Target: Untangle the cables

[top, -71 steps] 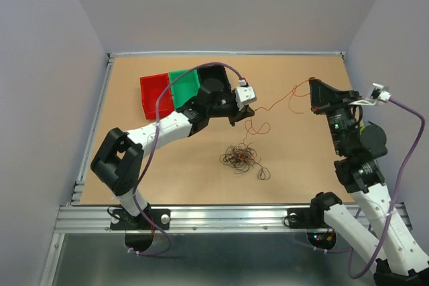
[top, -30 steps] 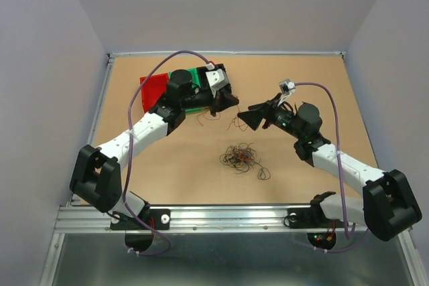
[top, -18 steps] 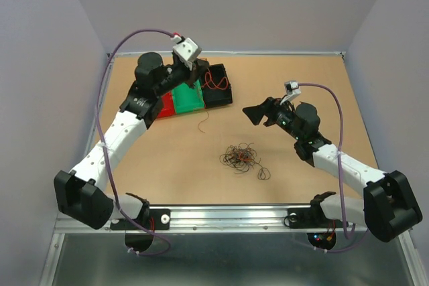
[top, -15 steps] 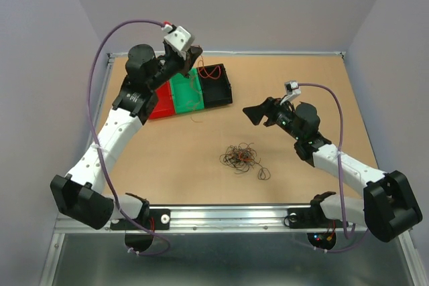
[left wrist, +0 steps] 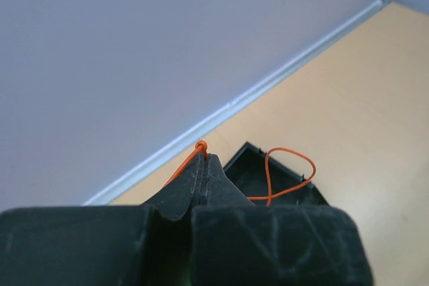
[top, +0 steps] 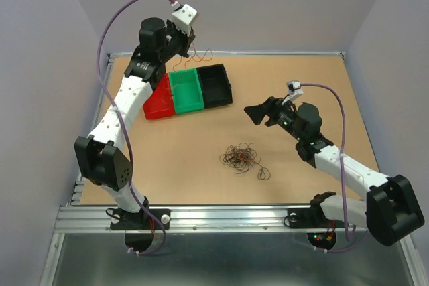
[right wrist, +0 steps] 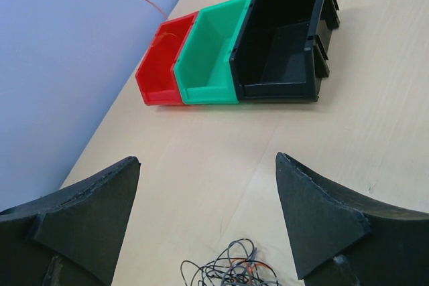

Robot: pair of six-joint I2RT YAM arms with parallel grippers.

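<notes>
cables (top: 240, 157): loose tangle of hair-thin curly wires, dark and orange, on the tan table (top: 315, 85)
orange wire (left wrist: 289, 173): one thin loop, pinched by the left gripper (left wrist: 204, 160), raised
right gripper (right wrist: 206, 162): matte black jaws spread, empty
bins (top: 186, 90): red, green, black plastic

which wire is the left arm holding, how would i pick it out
Start at the row of red, green and black bins at the far left of the table. High above them, the shut left gripper pinches one thin orange wire. Unlike the tangled bunch mid-table, it is a single strand hanging in the air.
</notes>
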